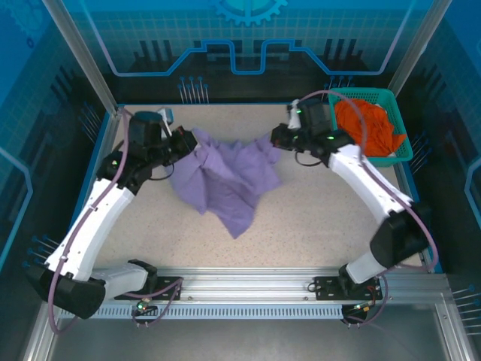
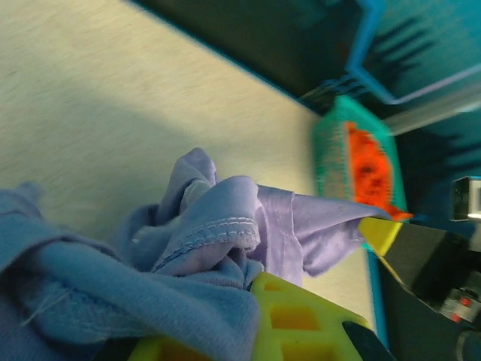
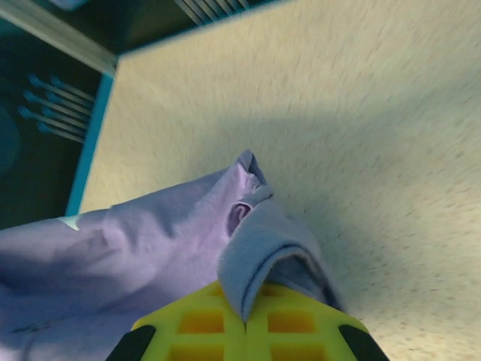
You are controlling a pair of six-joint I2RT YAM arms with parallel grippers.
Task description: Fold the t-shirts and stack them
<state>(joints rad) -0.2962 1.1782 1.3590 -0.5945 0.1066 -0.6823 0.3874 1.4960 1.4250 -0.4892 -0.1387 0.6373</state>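
While the lavender t-shirt (image 1: 225, 184) is held spread between both arms over the table (image 1: 316, 226), one edge is pinched in the closed left gripper (image 1: 188, 141); the opposite edge is clamped in the closed right gripper (image 1: 276, 140); its middle is draped down onto the surface; the orange t-shirt (image 1: 367, 124) is heaped in the teal basket (image 1: 402, 154) at the far right corner.

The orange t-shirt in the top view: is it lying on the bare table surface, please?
No, the orange t-shirt sits inside the teal mesh basket.
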